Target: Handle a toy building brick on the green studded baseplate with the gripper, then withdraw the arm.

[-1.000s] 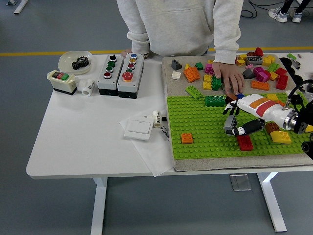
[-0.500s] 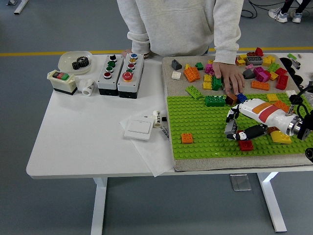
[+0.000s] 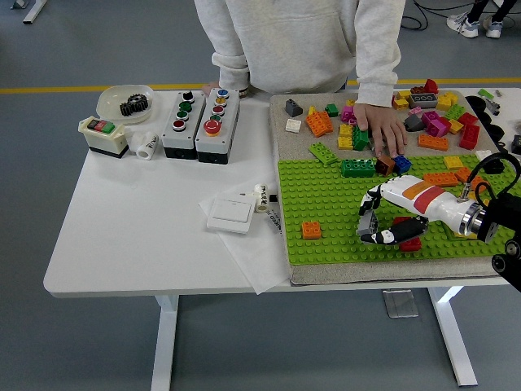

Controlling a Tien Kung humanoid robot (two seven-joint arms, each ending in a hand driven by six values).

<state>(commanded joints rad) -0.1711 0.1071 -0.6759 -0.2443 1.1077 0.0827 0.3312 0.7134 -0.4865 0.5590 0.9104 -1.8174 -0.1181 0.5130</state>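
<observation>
On white table (image 3: pixel 146 236), green baseplate (image 3: pixel 326 208), grey floor, yellow line.

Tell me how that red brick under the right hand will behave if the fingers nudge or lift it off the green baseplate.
The red brick looks rigid moulded plastic, probably light. It sits on the studded green baseplate, so it may resist sliding and need an upward pull. Low and flat, it is unlikely to roll. The right hand partly covers it.

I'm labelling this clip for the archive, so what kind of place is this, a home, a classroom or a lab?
Most likely a robotics test lab: a white table carries industrial push-button boxes beside a green baseplate with toy bricks, and yellow floor tape runs behind it.
</observation>
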